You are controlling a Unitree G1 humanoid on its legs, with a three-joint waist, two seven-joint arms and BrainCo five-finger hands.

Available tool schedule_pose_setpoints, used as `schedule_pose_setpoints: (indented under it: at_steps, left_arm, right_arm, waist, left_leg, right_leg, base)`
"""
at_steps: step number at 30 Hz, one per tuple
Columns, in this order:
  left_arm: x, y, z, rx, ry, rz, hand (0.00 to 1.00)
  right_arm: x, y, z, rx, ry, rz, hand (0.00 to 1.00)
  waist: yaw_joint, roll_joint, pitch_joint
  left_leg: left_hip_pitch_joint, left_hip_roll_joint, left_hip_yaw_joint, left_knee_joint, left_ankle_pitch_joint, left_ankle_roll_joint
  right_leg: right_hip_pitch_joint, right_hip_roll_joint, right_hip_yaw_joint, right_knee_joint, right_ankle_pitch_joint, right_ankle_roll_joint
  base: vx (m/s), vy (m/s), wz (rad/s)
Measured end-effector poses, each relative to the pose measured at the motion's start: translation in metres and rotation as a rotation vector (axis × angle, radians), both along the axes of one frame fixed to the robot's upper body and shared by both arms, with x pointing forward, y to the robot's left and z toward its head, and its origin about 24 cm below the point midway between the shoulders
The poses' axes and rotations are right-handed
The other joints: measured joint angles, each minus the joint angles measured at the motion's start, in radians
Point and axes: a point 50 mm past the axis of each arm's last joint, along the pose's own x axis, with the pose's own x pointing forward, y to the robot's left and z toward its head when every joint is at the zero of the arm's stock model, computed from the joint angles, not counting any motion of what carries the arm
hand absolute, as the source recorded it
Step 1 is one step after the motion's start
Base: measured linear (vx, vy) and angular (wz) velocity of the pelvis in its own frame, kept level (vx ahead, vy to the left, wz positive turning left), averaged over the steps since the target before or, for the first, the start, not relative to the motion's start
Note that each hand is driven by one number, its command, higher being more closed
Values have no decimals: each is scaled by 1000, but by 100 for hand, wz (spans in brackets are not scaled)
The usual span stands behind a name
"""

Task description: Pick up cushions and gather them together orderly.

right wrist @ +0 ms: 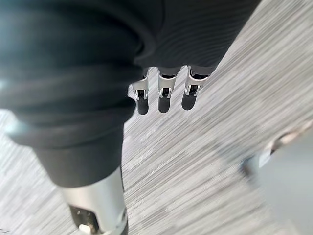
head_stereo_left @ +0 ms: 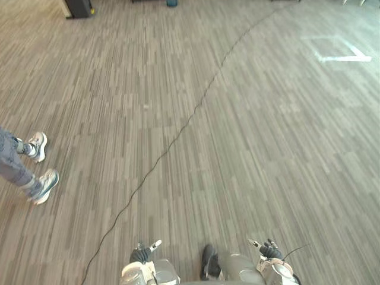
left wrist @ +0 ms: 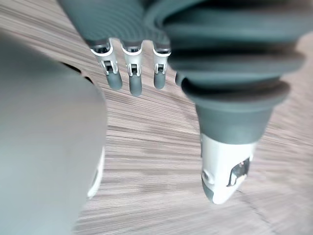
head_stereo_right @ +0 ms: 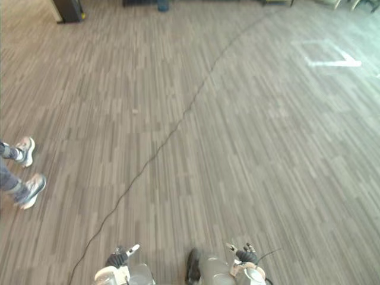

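We see a person's legs (head_stereo_left: pixel 13 166), in jeans and pale sneakers (head_stereo_left: pixel 41 181), standing on the striped grey floor (head_stereo_left: pixel 249 148), well to the left of the left hand (head_stereo_left: pixel 141 255) and ahead of it. A dark object (head_stereo_left: pixel 79 7) stands far ahead of that hand, also to its left.

The left hand hangs low, close to the robot. In the left wrist view its fingers (left wrist: pixel 134 84) are straight and released, the thumb (left wrist: pixel 222 171) is apart from them, and plain floor lies past the tips.

The right hand (head_stereo_left: pixel 271 252) hangs level with the left, just beside the robot. Its fingers (right wrist: pixel 164 100) are likewise straight and relaxed, thumb (right wrist: pixel 98 205) apart, over plain floor.

A white tape mark (head_stereo_left: pixel 341 54) lies on the floor far ahead of the right hand and to its right.

We cannot tell where the cushions are.
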Motion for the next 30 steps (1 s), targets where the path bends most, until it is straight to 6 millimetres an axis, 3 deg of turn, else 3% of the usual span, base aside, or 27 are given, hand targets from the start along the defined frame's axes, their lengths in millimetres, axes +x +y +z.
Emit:
schedule_pose_setpoints:
  at_steps: [1,2,4,5,7,8,9,10,11,12,13,15,18,19,20,21,22,23,24,25,26,27,28,30]
  left_arm:
    - [2,-1,1,-5,-13,6,0]
    - [3,-3,2,-11,-24,10,0]
    - [4,-7,2,-22,-27,7,0]
    - [5,-6,3,-23,-34,3,0]
    - [8,0,4,-4,-40,-11,0]
    - [12,3,6,6,-47,-24,0]
    - [13,4,7,10,-48,-27,0]
    - [15,8,7,22,-44,-35,0]
    - [16,12,6,40,-21,-61,0]
    - [15,12,5,44,-10,-66,0]
    - [12,10,2,41,19,-75,0]
    - [9,8,0,38,34,-84,0]
    - [4,7,-3,38,57,-98,0]
    - [3,6,-4,35,65,-102,0]
    - [1,4,-6,35,82,-121,0]
    - [0,3,-7,34,89,-128,0]
    - [-3,-1,-9,30,108,-142,0]
    - [-6,-2,-11,30,121,-148,0]
    - [-6,-4,-11,27,123,-153,0]
    - [-3,-11,-11,15,116,-161,0]
    - [4,-19,-10,2,95,-169,0]
    - [6,-20,-9,-5,85,-153,0]
    - [8,-25,-8,-24,66,-133,0]
    - [14,-21,-2,-16,22,-108,0]
  right_arm:
    - [3,2,0,8,-1,-2,0]
    - [0,1,-1,7,9,-11,0]
    - [-3,0,-2,3,22,-13,0]
    - [-6,0,-4,3,41,-11,0]
    - [-11,7,-7,22,57,-17,0]
    - [-14,12,-8,35,61,-26,0]
    - [-16,14,-9,42,64,-30,0]
    - [-16,15,-9,44,59,-32,0]
    - [-13,16,-7,46,45,-23,0]
    - [-11,16,-6,43,35,-20,0]
    - [-7,14,-4,31,13,-11,0]
    - [-1,13,0,19,-19,11,0]
    - [5,11,4,6,-53,27,0]
    - [6,9,4,-5,-54,41,0]
    - [6,4,4,-13,-42,47,0]
    - [6,2,3,-17,-35,50,0]
    - [6,-1,4,-23,-36,43,0]
    - [5,-3,4,-28,-36,44,0]
    - [6,-4,5,-30,-41,45,0]
    - [8,-6,7,-38,-56,47,0]
    - [10,-12,9,-52,-70,47,0]
    - [10,-14,10,-56,-72,47,0]
    - [9,-15,10,-60,-68,45,0]
    - [9,-8,9,-44,-61,42,0]
  waist:
    - [11,0,0]
    - [19,-5,0]
    - [26,-1,-4]
    - [31,-5,-7]
    - [35,-39,-30]
    - [31,-68,-39]
    - [33,-80,-41]
    - [33,-101,-35]
    - [26,-121,-29]
    - [18,-117,-25]
    - [9,-111,-18]
    - [9,-93,-13]
    - [-3,-92,-12]
    - [-9,-88,-12]
    - [-16,-78,-12]
    - [-23,-70,-11]
    - [-50,-55,-8]
    - [-58,-52,-7]
    - [-59,-44,-14]
    - [-57,3,-12]
    - [-60,34,-6]
    - [-60,45,-3]
    - [-56,60,2]
    - [-42,41,11]
  left_leg:
    - [-31,-36,7,-187,5,1]
    - [-46,-96,-18,-422,51,-13]
    - [-55,-150,-86,-692,143,-42]
    - [-76,-159,-127,-696,230,-42]
    - [-102,-192,-145,-612,282,-21]
    - [-120,-202,-128,-515,227,31]
    - [-113,-207,-113,-488,197,33]
    - [-87,-218,-90,-450,150,49]
    - [-22,-223,-49,-408,74,62]
    - [11,-222,-39,-398,47,63]
    - [101,-215,-16,-410,0,67]
    - [216,-187,33,-463,-52,63]
    - [367,-175,104,-572,-83,17]
    - [409,-176,130,-615,-84,4]
    - [457,-179,154,-671,-88,-21]
    - [484,-179,160,-694,-89,-32]
    - [544,-181,161,-737,-92,-66]
    - [578,-176,149,-733,-101,-85]
    - [588,-160,137,-713,-105,-91]
    - [573,-101,108,-599,-100,-103]
    - [496,-29,66,-356,-27,-107]
    - [449,1,41,-228,45,-63]
    - [358,58,2,9,97,-35]
    - [230,75,-16,230,53,-60]
  right_leg:
    - [45,-17,30,-29,-10,17]
    - [97,-44,58,-64,-24,39]
    - [154,-67,101,-106,-52,75]
    - [182,-81,133,-113,-86,99]
    - [183,-121,167,-73,-119,105]
    - [132,-155,188,68,-128,115]
    - [99,-170,195,155,-133,124]
    - [25,-198,209,355,-121,151]
    - [-110,-242,231,702,-27,225]
    - [-153,-259,215,810,-21,229]
    - [-225,-295,149,938,-38,200]
    - [-320,-306,48,947,-69,151]
    - [-448,-304,-152,719,-88,137]
    - [-475,-290,-224,555,-70,133]
    - [-500,-250,-280,336,0,127]
    - [-509,-229,-289,247,39,126]
    - [-512,-181,-292,108,121,118]
    - [-508,-152,-254,86,210,30]
    - [-506,-142,-240,109,258,-27]
    - [-499,-114,-251,180,214,-62]
    - [-460,-89,-264,216,143,-73]
    - [-432,-74,-262,217,117,-71]
    - [-363,-43,-242,207,77,-70]
    - [-208,-13,-181,158,12,-63]
  base:
    - [575,118,-76]
    - [571,144,-67]
    - [570,245,-73]
    - [714,381,-79]
    - [708,368,-57]
    - [674,319,-46]
    - [670,321,-47]
    - [600,270,-48]
    - [583,258,-49]
    - [678,275,-62]
    - [441,161,-59]
    - [499,138,-85]
    - [513,67,-73]
    - [554,36,-51]
    - [588,30,-43]
    - [846,6,-24]
    - [765,-22,-4]
    - [785,-44,-2]
    - [617,-82,-12]
    - [764,-134,-7]
    - [753,-151,-7]
    - [745,-168,-13]
    - [704,-126,-36]
    - [758,-102,-60]
